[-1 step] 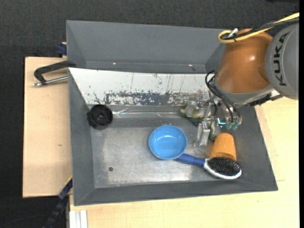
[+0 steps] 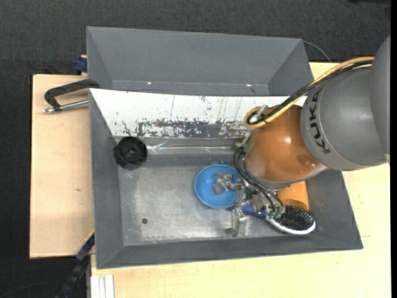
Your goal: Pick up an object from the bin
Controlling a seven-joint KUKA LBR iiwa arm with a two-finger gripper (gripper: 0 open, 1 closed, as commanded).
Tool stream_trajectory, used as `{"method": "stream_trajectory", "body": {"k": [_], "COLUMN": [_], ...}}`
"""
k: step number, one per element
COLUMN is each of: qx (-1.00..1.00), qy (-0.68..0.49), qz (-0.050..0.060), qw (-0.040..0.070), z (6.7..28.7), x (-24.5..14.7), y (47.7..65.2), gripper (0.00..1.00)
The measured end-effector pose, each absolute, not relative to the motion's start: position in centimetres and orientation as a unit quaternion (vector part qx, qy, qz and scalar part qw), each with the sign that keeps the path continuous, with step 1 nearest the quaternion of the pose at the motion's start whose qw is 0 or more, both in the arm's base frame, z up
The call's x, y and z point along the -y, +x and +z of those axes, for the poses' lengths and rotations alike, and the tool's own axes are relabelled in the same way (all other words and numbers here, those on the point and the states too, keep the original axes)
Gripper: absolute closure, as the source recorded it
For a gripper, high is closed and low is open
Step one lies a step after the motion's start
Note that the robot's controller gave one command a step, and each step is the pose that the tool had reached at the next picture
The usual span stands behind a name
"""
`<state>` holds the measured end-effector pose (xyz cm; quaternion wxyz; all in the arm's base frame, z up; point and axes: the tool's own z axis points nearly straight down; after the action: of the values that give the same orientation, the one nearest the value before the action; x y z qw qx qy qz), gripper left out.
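The fingers [image 2: 238,223] stand apart, open: one sits over the inside of the blue bowl [image 2: 208,188], the other just outside the bowl's lower right rim, so that the rim lies between them, ungripped. The bowl rests on the floor of the bin [image 2: 186,228]. A black brush [image 2: 296,220] lies right of the bowl, an orange block [image 2: 296,194] above the brush, and a black round cap [image 2: 130,152] well to the bowl's left.
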<state>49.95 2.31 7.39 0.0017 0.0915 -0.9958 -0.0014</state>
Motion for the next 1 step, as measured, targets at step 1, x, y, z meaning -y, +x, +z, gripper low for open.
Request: {"method": "stream_trajectory", "body": {"k": [1], "qx": [0.996], "qy": [0.091], "qz": [-0.001], "qw": [-0.004], "z": [7.81], "x": [-2.26], "y": [50.32], "gripper": [1.0]}}
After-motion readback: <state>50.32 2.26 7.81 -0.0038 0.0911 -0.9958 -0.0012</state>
